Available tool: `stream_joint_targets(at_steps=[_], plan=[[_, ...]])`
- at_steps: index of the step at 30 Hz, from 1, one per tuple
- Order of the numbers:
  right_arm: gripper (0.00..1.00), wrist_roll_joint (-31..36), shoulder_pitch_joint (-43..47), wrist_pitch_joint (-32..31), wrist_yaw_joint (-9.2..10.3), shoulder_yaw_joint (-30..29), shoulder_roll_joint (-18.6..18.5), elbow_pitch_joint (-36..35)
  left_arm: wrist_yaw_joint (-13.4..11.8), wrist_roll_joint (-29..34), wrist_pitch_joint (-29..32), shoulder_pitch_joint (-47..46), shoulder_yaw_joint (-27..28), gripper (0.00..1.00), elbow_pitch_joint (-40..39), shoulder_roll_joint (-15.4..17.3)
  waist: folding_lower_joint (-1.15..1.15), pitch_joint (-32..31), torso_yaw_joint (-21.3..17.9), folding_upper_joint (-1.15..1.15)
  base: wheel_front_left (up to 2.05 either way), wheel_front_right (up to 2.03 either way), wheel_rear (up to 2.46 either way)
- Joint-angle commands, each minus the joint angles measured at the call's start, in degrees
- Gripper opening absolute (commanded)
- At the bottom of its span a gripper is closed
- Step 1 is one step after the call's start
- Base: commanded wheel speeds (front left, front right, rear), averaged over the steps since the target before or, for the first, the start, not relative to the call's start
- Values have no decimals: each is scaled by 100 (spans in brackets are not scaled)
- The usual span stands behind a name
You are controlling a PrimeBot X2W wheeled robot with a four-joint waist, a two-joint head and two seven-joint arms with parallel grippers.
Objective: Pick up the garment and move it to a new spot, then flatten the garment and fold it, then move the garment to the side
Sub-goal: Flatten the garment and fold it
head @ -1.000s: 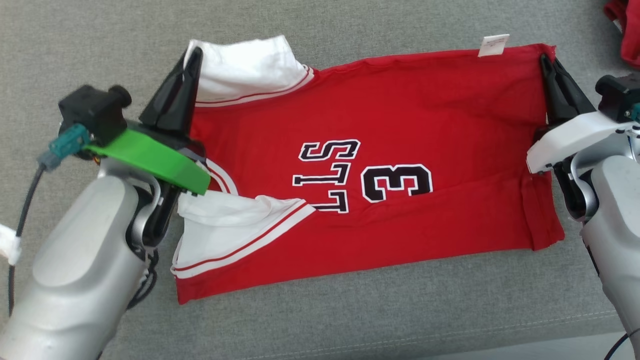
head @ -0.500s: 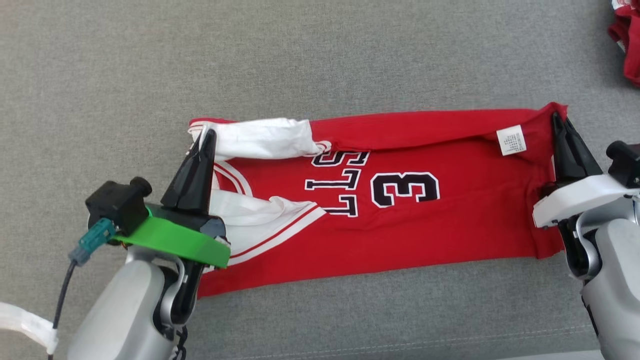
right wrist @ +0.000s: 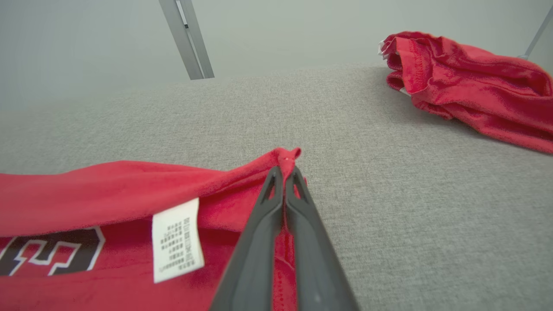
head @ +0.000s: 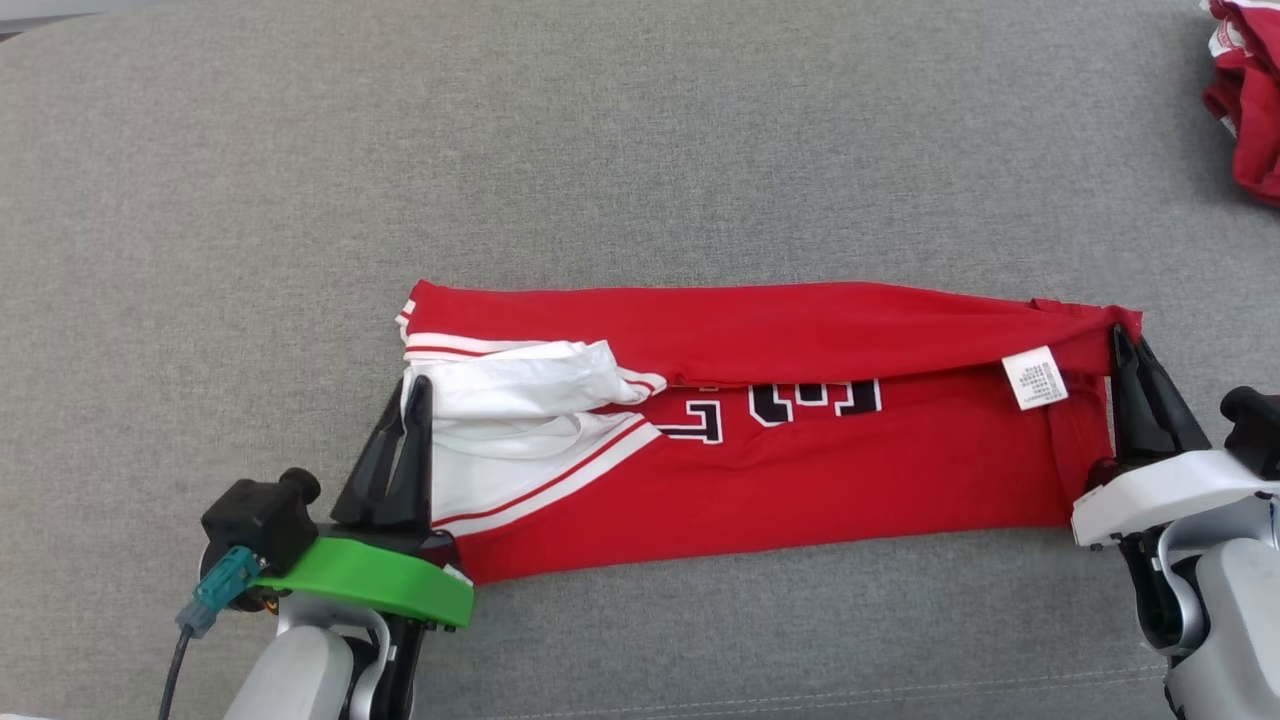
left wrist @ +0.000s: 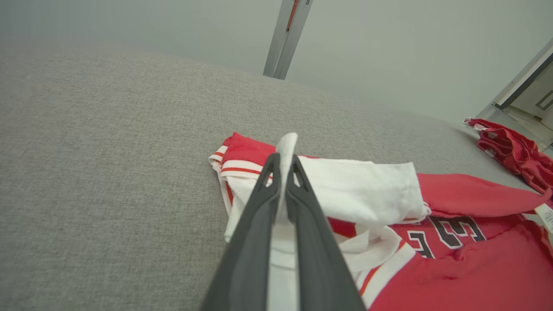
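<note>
Garment (head: 800, 480) is lying half-folded on the cushion (head: 640, 150), long axis running left to right between the arms. Left gripper (head: 417, 390) is pinching its white sleeve end, right gripper (head: 1120, 338) its red hem corner, both starting to open; near edge is lying robot-ward of both.

The garment (head: 800, 480) lies crosswise on the near half of the cushion (head: 600, 150), the left gripper (head: 415, 388) at its left end, the right gripper (head: 1120, 338) at its right end, and a heap of cloth (head: 1245, 100) at the far right corner.
</note>
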State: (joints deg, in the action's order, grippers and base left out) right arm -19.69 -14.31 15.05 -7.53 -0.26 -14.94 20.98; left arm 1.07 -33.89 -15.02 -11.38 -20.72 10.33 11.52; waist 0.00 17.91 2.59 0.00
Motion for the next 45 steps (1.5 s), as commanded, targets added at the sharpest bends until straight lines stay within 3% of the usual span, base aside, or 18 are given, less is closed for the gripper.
stream_joint_targets(at_steps=[1, 12, 26, 33, 34, 35, 36, 37, 45], plan=[[100, -11, 47, 14, 10, -50, 2, -80, 8, 146, -16, 44, 103, 100, 14, -29, 0, -36, 12, 0, 0, 0, 0], [100, -46, -75, 13, 10, -80, -69, -627, 134, 1007, -16, 147, 1115, 100, -325, -431, 0, -183, -15, 0, 0, 0, 0], [100, -87, -286, -21, 10, -84, 43, 1146, 297, 2130, -16, 289, 1997, 100, -657, -791, 0, -173, 158, 0, 0, 0, 0], [100, -370, -387, -94, 10, 283, 207, 1760, 333, 2455, -16, 357, 2188, 100, -631, -824, 0, -188, 139, 0, 0, 0, 0], [88, -422, -397, -117, 10, 337, 237, 1821, 336, 2487, -16, 359, 2204, 100, -631, -827, 0, -195, 140, 0, 0, 0, 0], [39, -494, -403, -133, 7, 405, 263, 1878, 341, 2529, -16, 367, 2219, 100, -621, -831, 0, -208, 140, 0, 0, 0, 0], [15, -553, -406, -125, 6, 457, 273, 1918, 338, 2556, -16, 379, 2228, 100, -604, -837, 0, -230, 141, 0, 0, 0, 0], [0, -597, -413, -115, 6, 500, 275, 1943, 344, 2575, -16, 390, 2240, 100, -594, -840, 0, -252, 140, 0, 0, 0, 0], [0, -916, -542, -7, 15, 521, -23, 2045, 379, 2680, -16, 534, 2329, 100, -510, -850, 0, -495, 95, 0, 0, 0, 0]])
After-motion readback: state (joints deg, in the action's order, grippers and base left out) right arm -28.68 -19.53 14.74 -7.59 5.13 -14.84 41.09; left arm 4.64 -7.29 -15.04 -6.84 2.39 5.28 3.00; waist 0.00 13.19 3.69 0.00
